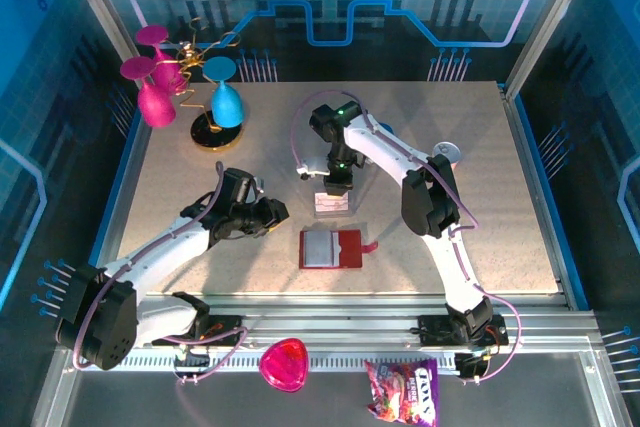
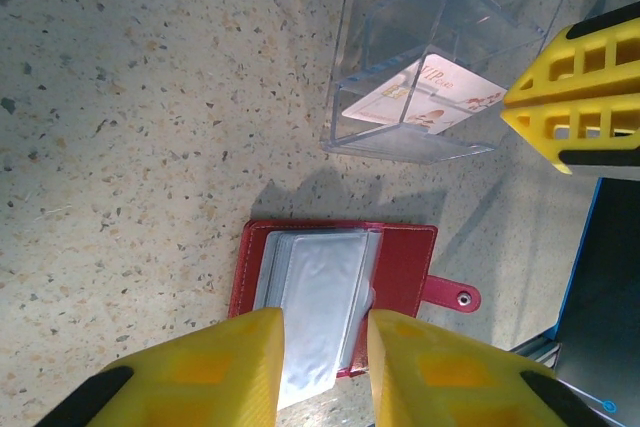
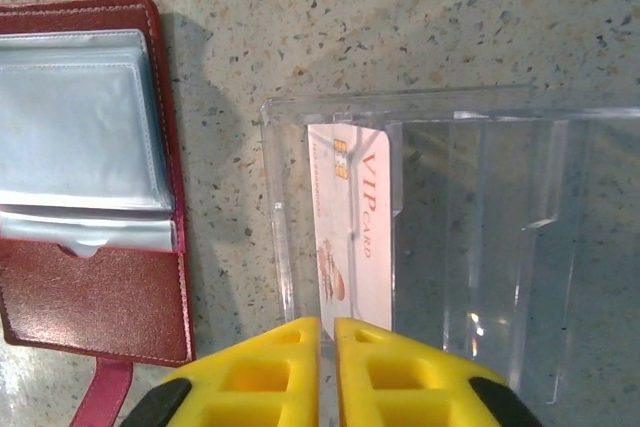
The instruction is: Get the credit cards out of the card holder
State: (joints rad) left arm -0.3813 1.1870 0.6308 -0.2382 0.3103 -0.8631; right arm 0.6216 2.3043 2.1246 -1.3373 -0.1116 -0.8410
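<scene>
The card holder (image 1: 332, 249) is a dark red wallet lying open on the table, its greyish clear pockets (image 2: 320, 287) facing up and its snap tab (image 2: 455, 297) to the right. My left gripper (image 2: 325, 319) hovers part open by its far left corner with nothing between the fingers. A pale pinkish-white credit card (image 3: 360, 237) marked VIP leans in the front slot of a clear tiered stand (image 3: 480, 207). My right gripper (image 3: 328, 325) sits shut at that card's near end; I cannot tell if it pinches the card. The wallet's red cover (image 3: 100, 287) lies in front of the stand.
Pink (image 1: 150, 87) and blue (image 1: 226, 102) goblets with a gold wire stand occupy the far left corner. A small white round object (image 1: 447, 152) lies right of the right arm. A pink heart (image 1: 285, 365) and a candy bag (image 1: 402, 392) lie by the front rail.
</scene>
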